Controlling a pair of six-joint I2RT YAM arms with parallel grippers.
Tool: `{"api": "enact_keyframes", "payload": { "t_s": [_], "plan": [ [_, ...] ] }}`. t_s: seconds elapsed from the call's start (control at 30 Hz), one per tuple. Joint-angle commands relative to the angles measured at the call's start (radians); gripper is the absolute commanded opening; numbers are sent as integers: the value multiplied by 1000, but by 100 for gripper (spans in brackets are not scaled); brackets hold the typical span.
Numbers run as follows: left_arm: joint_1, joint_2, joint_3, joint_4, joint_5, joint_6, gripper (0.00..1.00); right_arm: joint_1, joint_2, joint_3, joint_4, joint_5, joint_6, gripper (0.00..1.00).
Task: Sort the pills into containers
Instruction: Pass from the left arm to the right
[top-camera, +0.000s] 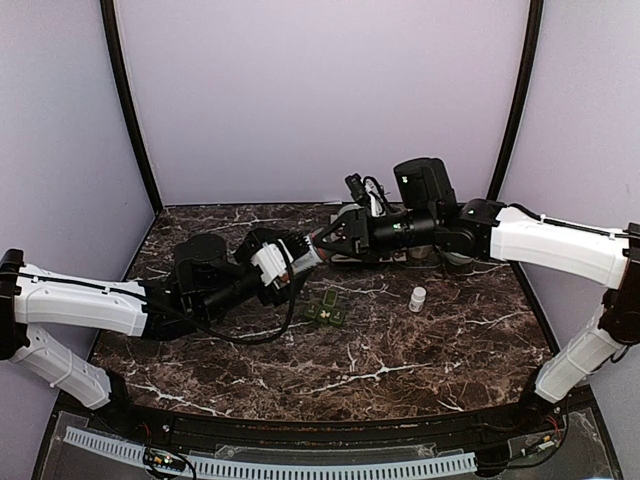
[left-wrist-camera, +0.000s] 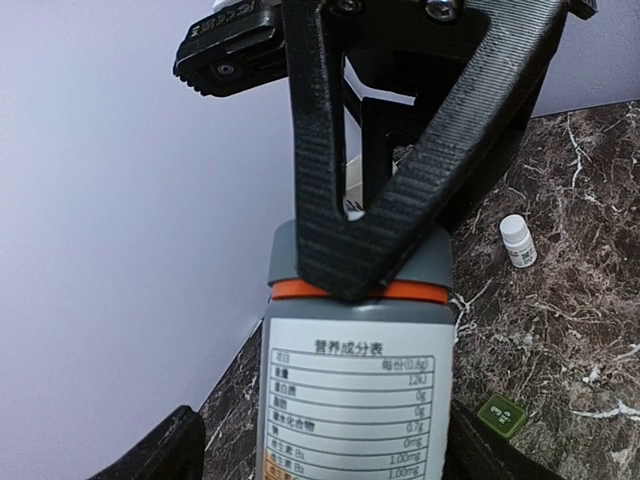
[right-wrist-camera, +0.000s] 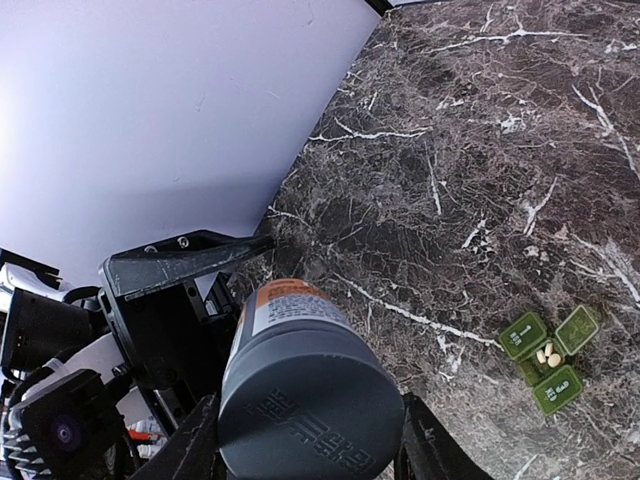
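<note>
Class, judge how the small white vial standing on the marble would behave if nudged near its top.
The small white vial stands upright and is taller than it is wide, so a high nudge would probably tip it. Being round, it would likely roll on the smooth marble table once down. It is small, so probably light.

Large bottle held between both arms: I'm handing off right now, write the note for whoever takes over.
The left gripper is letting go of the bottle. The right gripper is shut on its grey cap, which is on.
The pill box lies on the table, with a few pills in one open compartment.
Done: those pills.
Left: put the capped bottle away.
</note>
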Motion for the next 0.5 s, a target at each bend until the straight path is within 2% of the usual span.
{"api": "enact_keyframes", "payload": {
  "t_s": [0.0, 0.17, 0.47],
  "plan": [
    [1, -82, 19, 47, -1, -53, 82, 5, -23, 14, -38, 42, -3, 0],
    [2, -127, 2, 36, -7, -95, 85, 0, -33, 28, -87, 121, -48, 0],
    [53, -172, 31, -40, -17, -244, 88, -11, -47, 71, -245, 378, -183, 0]
  ]
}}
